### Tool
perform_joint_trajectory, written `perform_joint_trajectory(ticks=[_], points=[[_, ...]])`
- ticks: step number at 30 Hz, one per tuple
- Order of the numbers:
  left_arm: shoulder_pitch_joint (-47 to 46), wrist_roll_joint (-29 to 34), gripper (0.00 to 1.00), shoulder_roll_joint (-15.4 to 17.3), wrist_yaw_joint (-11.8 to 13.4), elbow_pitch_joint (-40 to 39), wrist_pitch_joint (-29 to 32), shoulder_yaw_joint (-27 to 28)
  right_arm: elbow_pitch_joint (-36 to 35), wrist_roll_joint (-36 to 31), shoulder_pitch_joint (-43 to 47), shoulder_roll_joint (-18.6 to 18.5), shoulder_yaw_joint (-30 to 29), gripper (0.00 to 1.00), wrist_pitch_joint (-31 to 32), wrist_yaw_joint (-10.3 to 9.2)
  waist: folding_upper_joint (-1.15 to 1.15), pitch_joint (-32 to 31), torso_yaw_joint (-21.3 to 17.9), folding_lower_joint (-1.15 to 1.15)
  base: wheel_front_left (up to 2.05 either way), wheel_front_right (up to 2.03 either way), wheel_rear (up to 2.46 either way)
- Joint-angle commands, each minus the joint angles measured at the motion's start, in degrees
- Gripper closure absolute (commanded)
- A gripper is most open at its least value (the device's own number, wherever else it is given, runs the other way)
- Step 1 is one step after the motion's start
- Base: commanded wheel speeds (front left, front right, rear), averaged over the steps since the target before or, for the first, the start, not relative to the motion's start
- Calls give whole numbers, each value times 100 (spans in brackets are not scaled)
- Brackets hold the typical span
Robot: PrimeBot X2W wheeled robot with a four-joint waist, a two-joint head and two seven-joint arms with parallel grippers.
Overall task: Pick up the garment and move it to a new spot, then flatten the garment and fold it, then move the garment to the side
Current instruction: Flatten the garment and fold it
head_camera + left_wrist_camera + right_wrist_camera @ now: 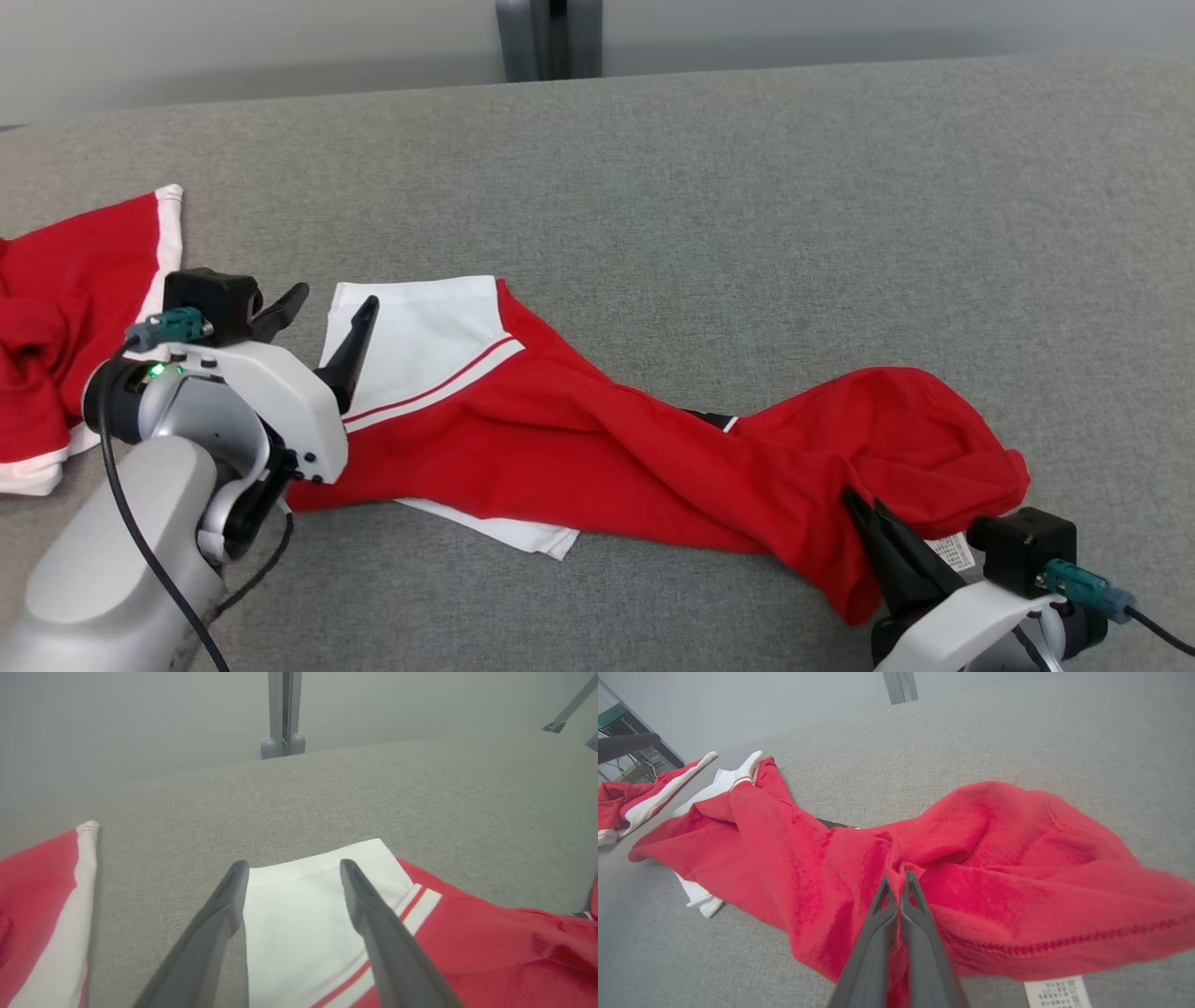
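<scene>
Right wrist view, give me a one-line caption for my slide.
Right gripper pinching a fold of the crumpled red garment on the grey surface, white label at its hem.

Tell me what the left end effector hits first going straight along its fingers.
The left end effector would probably meet the bare grey surface beyond the white hem panel of the red fabric garment first; its height above it is unclear.

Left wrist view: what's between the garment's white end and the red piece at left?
Bare grey surface, crossed by one finger of the open left tool, as the left wrist view shows.
</scene>
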Motion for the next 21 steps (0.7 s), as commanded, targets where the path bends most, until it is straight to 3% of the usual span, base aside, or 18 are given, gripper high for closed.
perform_joint_trajectory(ticks=[1, 6, 17, 18, 20, 21], points=[[-226, -114, 0, -8, -150, 272, 139, 29, -38, -24, -106, -35, 41, 100, -33, -2, 0, 154, -150, 0, 0, 0, 0], [-747, -434, 0, -72, -503, 1303, 426, 136, -76, 0, -266, -44, 180, 100, -103, -2, 0, 341, -337, 0, 0, 0, 0], [-1364, -779, 3, -234, -903, 2838, 494, 171, -70, 60, -439, -109, 241, 100, -242, -2, 0, 498, -509, 0, 0, 0, 0], [-1392, -812, 31, -261, -926, 2930, 534, 159, -74, 63, -447, -115, 232, 100, -261, -2, 0, 501, -514, 0, 0, 0, 0], [-1458, -824, 100, -272, -967, 3072, 480, 128, -100, 43, -470, -119, 195, 100, -310, -2, 0, 501, -528, 0, 0, 0, 0], [-1465, -843, 100, -308, -978, 3125, 487, 88, -107, 39, -485, -117, 172, 100, -330, -2, 0, 497, -536, 0, 0, 0, 0]])
